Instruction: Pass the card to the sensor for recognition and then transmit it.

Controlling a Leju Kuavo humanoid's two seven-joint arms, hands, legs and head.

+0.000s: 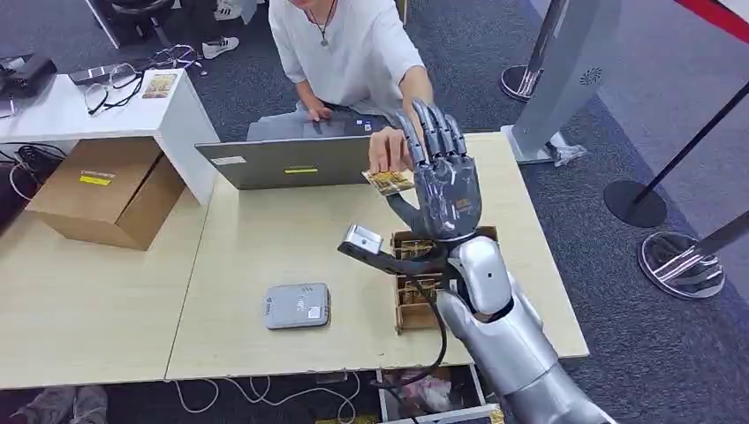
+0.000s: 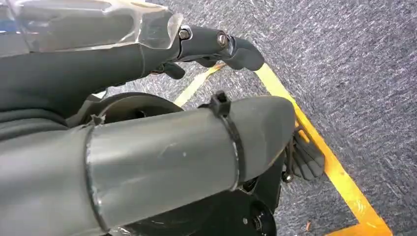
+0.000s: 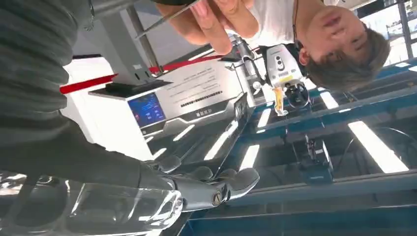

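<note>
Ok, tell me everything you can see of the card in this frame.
The card is small, flat and rectangular, with a yellowish-brown printed face too small to read. It lies roughly level above the light wooden table, beside the open laptop. A person's hand grips its far edge, while the robot's raised right hand meets its near side by the thumb; that hand is open and does not grip it yet.

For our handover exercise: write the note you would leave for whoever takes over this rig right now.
Right hand: raised over the table's far side, fingers straight, card at its thumb; the person's hand grips the same card.
Left hand: hangs over the floor, holds nothing.
Sensor: grey, lying on the table near the front edge.
Done: right hand brought to the card the person holds. Whether it was scanned cannot be told.
Left: if it was not scanned, close the right hand on the card, pass it to the sensor, then transmit it.
</note>
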